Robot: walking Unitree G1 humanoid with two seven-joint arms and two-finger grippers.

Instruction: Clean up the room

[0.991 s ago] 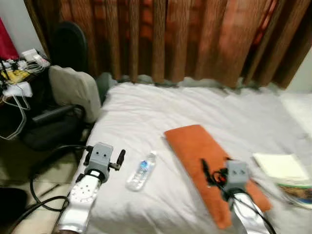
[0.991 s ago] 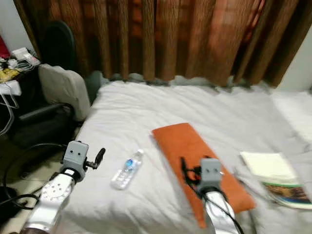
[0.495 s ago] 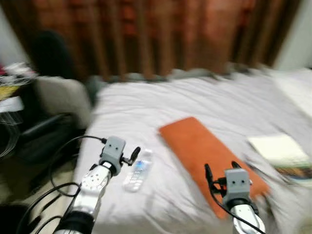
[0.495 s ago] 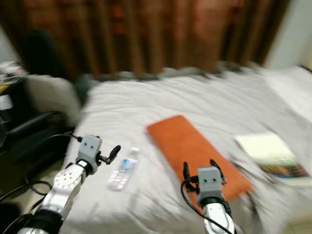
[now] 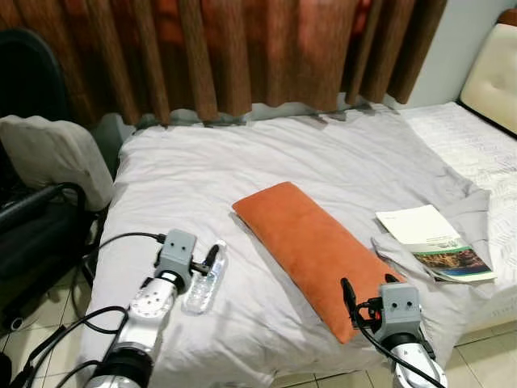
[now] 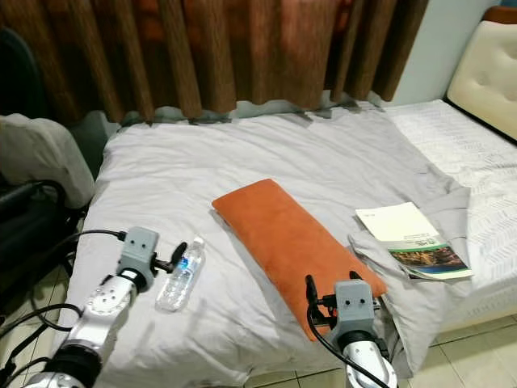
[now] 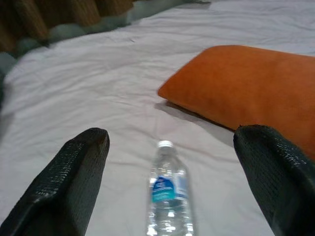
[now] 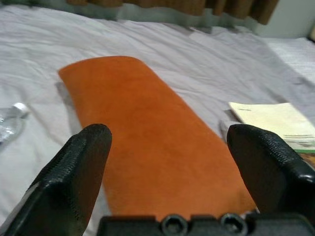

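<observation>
Since the earlier frame your head camera has swung right; blur has cleared. Your left end effector (image 7: 170, 172) hangs wide open and empty, the water bottle (image 5: 203, 279) lying on the bed (image 5: 242, 162) directly ahead, long axis along your approach, cap away. Your right end effector (image 8: 172, 172), open, faces the orange cushion (image 6: 291, 238). Bottle's base is cut off.

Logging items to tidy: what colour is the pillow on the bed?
Orange; the pillow shows best in the left eye view.
</observation>
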